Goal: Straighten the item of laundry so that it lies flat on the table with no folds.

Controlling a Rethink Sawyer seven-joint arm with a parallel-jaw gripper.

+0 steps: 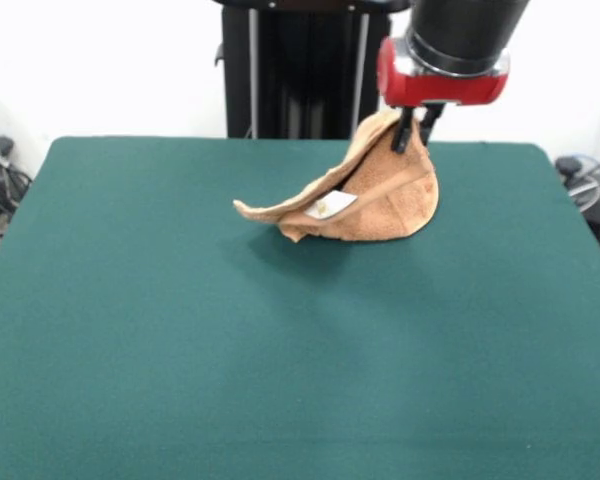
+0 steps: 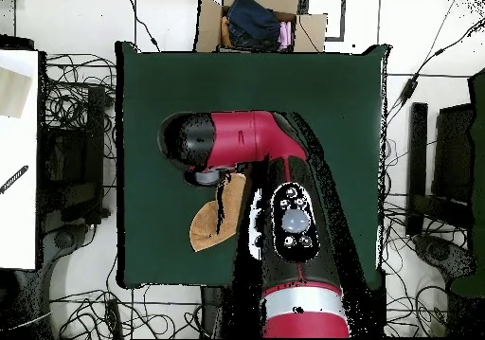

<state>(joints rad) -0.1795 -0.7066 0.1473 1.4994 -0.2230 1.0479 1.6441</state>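
Note:
The orange-tan towel hangs crumpled from my gripper, which is shut on its upper corner near the table's far side. Its lower part rests on the green table, and a fold trails out to the left with the small white label showing. In the overhead view the towel shows below the arm's head, and the arm hides the gripper and the towel's upper part.
The robot's pedestal stands just behind the table's far edge. A cardboard box with dark items sits beyond the table's opposite edge. Cables and equipment lie on the floor around the table.

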